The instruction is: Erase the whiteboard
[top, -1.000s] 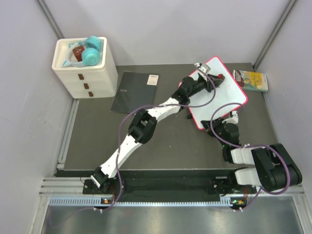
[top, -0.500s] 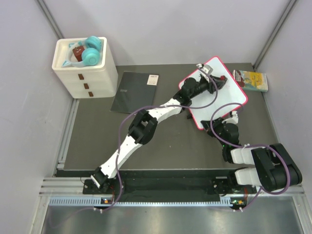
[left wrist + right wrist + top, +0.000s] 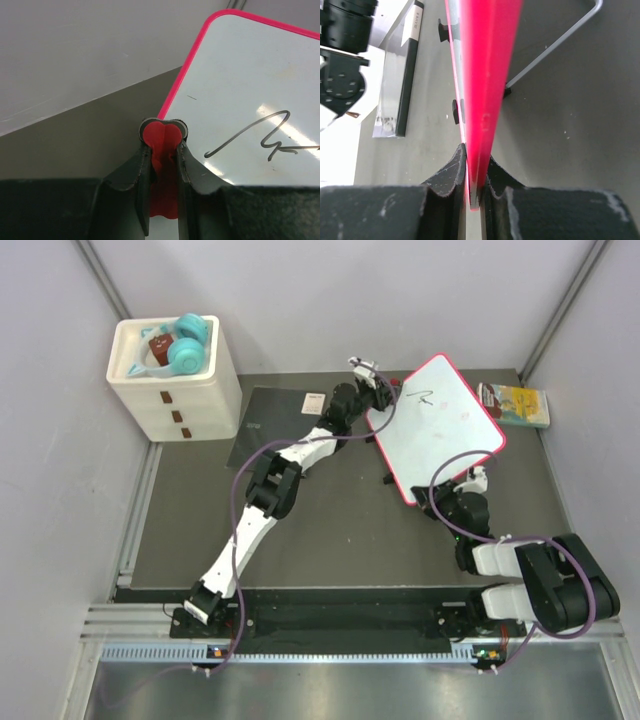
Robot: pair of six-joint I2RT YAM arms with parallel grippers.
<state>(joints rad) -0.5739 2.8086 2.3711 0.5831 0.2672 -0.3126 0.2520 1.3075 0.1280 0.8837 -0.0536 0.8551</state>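
Right gripper [image 3: 476, 161]: jaws pressed together on the pink-red frame at the whiteboard's [image 3: 445, 435] near corner.

Whiteboard: over the dark table [image 3: 330, 530], white face upward. Flat or tilted cannot be told. One dark scribble [image 3: 265, 136] sits toward its far-left edge.

Left gripper [image 3: 162, 149]: clamped on a small red piece [image 3: 160, 132] at the whiteboard's far-left edge, by the frame. Contact with the frame cannot be confirmed.

Black notebook [image 3: 275, 425]: flat, left of the whiteboard and apart from it.

Yellow-green book [image 3: 520, 405]: just off the whiteboard's far-right edge.

White drawer unit [image 3: 170, 380]: well left of the whiteboard, with teal headphones [image 3: 188, 345] on top.
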